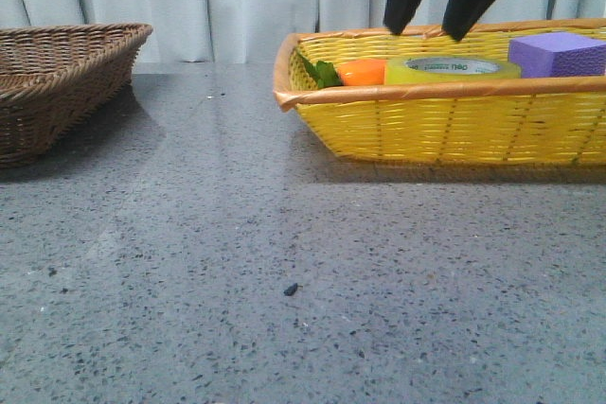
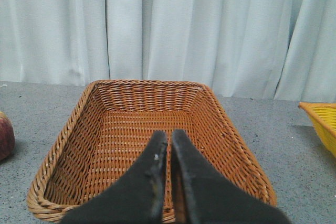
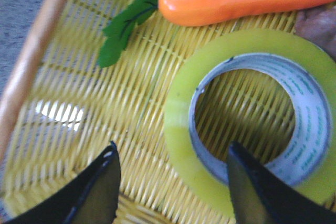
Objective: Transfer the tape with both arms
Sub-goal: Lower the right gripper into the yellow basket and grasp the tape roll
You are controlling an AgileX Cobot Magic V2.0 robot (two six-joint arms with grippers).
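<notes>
Tape [image 1: 453, 70] lies flat in the yellow basket [image 1: 445, 125], core hole facing up, on the right side of the grey surface [image 1: 284, 262]. Carrot toy [image 1: 363, 72] sits just beside it on one side, purple block [image 1: 557, 53] on the other.

Right gripper [image 1: 445, 21] hangs above the basket, directly over the tape, jaws spread wide, nothing held. In the right wrist view one finger [image 3: 97, 192] is outside the roll over bare wicker, the other over the core opening, so the jaws straddle one wall of the roll [image 3: 181, 129]. Height above the roll is hard to judge from these views; looks like a gap remains.

Left gripper [image 2: 168, 153] hovers over the brown basket [image 2: 89, 145], jaws pressed together or nearly so, holding nothing. A reddish object [image 2: 4, 139] shows at the edge of that view, too cropped to identify.

Judgement: this is the approach to the first grasp; pick-up and handover are not yet done.

Risks from here:
- Inner finger lands on the core rim instead of dropping inside; roll tips or skids against the carrot toy.
- Outer finger catches in the wicker weave on descent and drags the yellow basket.
- Pinching one wall of a flat roll gives a narrow hold; the roll may swing or slip when lifted.
- Left jaws must open before the handover, or the roll meets shut fingers and drops.
</notes>
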